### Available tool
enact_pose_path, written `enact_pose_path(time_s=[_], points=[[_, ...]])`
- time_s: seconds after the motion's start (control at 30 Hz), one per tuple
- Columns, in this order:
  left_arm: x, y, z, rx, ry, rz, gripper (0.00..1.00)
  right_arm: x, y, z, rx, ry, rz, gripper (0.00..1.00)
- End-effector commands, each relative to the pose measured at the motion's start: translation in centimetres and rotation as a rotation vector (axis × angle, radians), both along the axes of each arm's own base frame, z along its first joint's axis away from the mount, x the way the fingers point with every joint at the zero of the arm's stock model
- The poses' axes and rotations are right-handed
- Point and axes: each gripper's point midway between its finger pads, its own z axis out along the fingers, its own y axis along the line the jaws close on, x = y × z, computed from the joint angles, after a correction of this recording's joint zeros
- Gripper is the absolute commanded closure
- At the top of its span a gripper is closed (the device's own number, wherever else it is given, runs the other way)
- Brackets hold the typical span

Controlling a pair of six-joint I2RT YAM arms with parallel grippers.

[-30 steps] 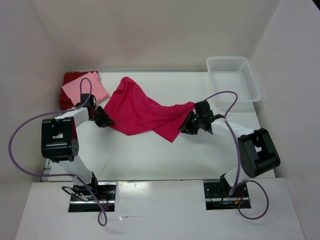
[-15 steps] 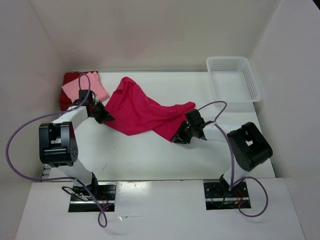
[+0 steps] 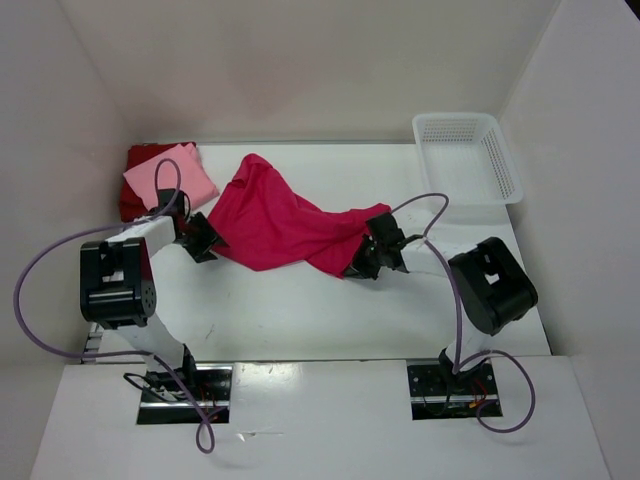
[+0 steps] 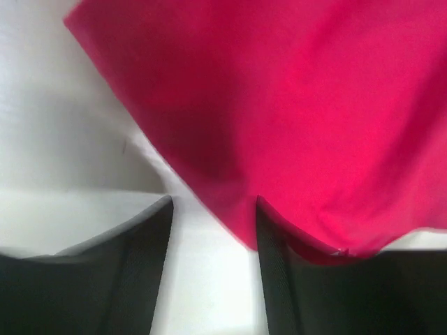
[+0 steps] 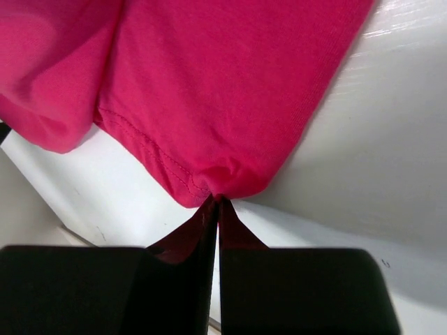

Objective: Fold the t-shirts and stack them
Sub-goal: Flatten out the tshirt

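Tightly pinched, crimson t-shirt (image 5: 209, 91) hem, right fingers (image 5: 228, 227)

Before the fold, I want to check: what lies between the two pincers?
The crumpled crimson-magenta t-shirt fills that stretch, from left pincer to right pincer, in the top view.

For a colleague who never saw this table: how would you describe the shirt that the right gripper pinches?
On the white table, look at the middle: a bright crimson t-shirt lies crumpled, its hem pinched by the right gripper. Unlike the light pink t-shirt and dark red t-shirt stacked in the far left corner, it is spread out and unfolded.
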Motion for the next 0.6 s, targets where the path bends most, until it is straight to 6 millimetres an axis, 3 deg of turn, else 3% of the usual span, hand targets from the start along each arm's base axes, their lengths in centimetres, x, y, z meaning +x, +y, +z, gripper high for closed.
enact_pose_path(time_s=[0.0, 0.07, 0.13, 0.17, 0.2, 0.27, 0.33, 0.47, 0.57], points=[[2.4, 0.4, -1.1, -0.01, -0.015, 0.019, 0.61, 1.4, 0.3, 2.8, -0.008, -0.1, 0.019, 0.96], [3.9, 0.4, 0.0, -0.019, -0.049, 0.022, 0.79, 1.3, 0.2, 3.1, -0.012, -0.106, 0.027, 0.96], [3.8, 0.3, 1.0, -0.029, -0.047, 0.017, 0.94, 1.2, 0.1, 2.9, -0.019, -0.102, 0.034, 0.96], [3.5, 0.1, 1.5, -0.018, -0.047, 0.014, 0.98, 1.2, 0.1, 3.4, -0.014, -0.113, 0.034, 0.96], [3.1, 0.2, 3.2, -0.001, -0.055, 0.007, 1.0, 1.3, -0.3, 3.7, -0.019, -0.12, 0.034, 0.96], [1.7, -0.2, 4.6, 0.006, -0.039, -0.021, 1.0, 0.7, -1.0, 3.8, -0.028, -0.115, 0.031, 0.96], [-1.0, -0.5, 7.3, 0.009, -0.015, -0.034, 1.0, 0.1, -1.8, 4.0, -0.036, -0.111, 0.028, 0.96], [-6.1, 0.0, 11.0, 0.075, 0.073, -0.063, 1.0, -0.1, -2.9, 6.4, -0.022, -0.179, 0.006, 0.96], [-6.6, 0.3, 11.7, 0.167, 0.153, -0.099, 0.92, 0.6, -3.5, 6.3, -0.042, -0.191, 0.001, 0.95]])
